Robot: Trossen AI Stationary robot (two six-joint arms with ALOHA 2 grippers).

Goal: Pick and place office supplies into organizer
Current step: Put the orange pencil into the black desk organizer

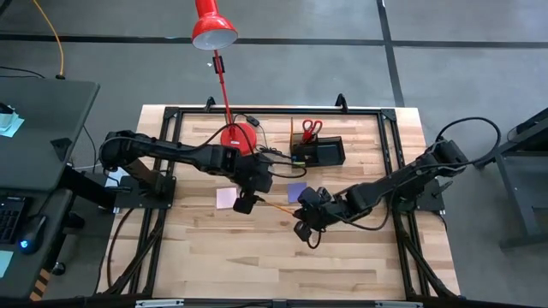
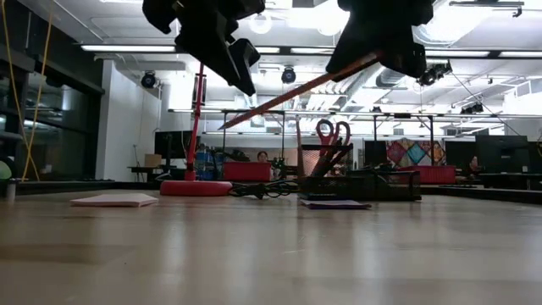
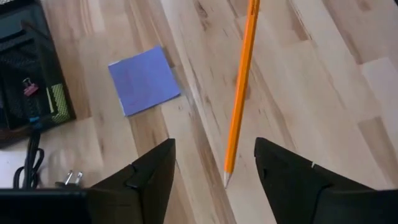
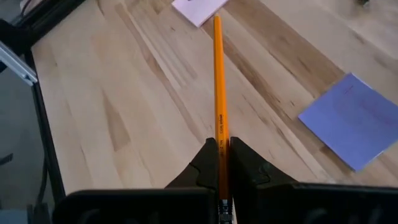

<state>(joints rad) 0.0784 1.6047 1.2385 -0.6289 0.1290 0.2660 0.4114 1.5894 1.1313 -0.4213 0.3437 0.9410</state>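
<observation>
While our right gripper (image 4: 222,163) pinches the orange pencil (image 4: 218,93) above the bench (image 1: 360,257), our left gripper (image 3: 214,168) gapes around its tip, holding nothing; organizer (image 1: 327,152) sits well apart.

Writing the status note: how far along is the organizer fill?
Done: red-handled scissors already stand in the organizer. In hand: the right gripper is shut on an orange pencil, held above the table; the left gripper is open with the pencil's tip between its fingers, not clamped. Left: the pencil, plus the pink sticky-note pad and purple sticky-note pad, both flat on the table.
</observation>
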